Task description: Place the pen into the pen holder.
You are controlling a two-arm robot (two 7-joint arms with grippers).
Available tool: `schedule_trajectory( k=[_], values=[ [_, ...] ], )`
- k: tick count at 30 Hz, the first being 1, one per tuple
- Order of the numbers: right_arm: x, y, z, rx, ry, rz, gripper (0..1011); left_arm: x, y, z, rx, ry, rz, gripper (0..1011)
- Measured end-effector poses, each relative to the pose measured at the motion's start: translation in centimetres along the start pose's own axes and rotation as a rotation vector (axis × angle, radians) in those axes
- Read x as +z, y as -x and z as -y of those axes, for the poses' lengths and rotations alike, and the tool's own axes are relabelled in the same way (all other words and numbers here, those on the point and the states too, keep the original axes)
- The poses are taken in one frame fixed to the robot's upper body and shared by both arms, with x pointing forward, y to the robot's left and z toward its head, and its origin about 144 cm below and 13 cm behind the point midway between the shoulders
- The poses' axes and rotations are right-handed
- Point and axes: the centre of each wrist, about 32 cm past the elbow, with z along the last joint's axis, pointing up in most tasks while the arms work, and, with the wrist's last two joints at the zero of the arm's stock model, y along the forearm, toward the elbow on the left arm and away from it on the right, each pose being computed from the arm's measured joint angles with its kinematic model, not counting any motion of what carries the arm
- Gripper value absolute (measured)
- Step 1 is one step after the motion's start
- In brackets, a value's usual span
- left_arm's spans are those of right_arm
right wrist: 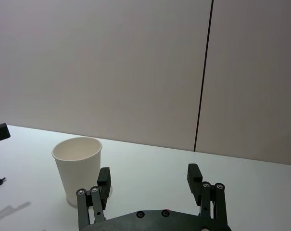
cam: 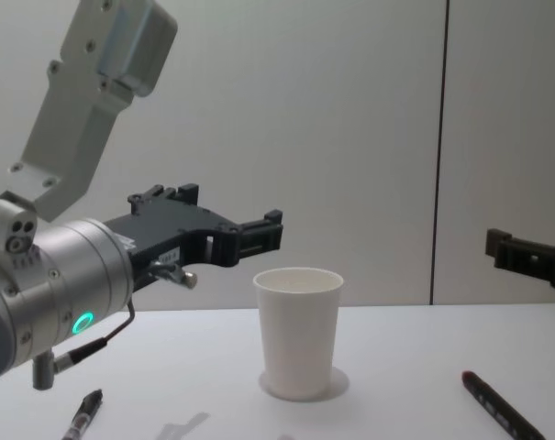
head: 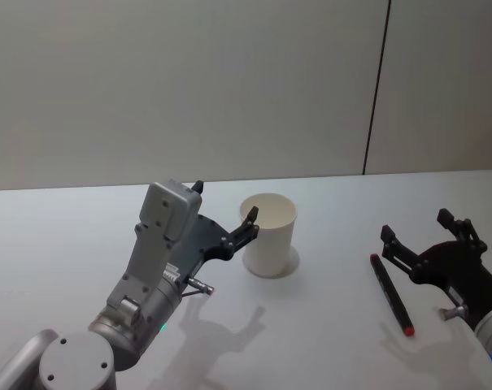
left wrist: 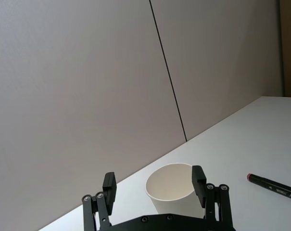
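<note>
Left tool [head: 225,201] faces pen holder [head: 270,236]; right tool [head: 415,224] open.

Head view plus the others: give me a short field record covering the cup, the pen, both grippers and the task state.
cup: white paper cup, upright on the table, nothing seen inside
pen: dark, red-tipped pen, lying flat to the cup's right, untouched
left gripper: open, empty, raised at the cup's left, above rim height
right gripper: open, empty, above the table just right of the pen
other: dark pen-like thing on the table at the left
task state: pen not yet picked up
</note>
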Motion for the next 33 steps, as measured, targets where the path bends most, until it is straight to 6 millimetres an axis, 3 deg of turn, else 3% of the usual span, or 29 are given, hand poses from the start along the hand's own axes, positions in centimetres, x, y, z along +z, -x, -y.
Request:
schedule_trajectory(
  k=[33],
  values=[
    [0.00, 0.00, 0.00, 0.000, 0.000, 0.000, 1001, 0.00, 0.00, 0.00, 0.000, 0.000, 0.000, 1004]
  ],
)
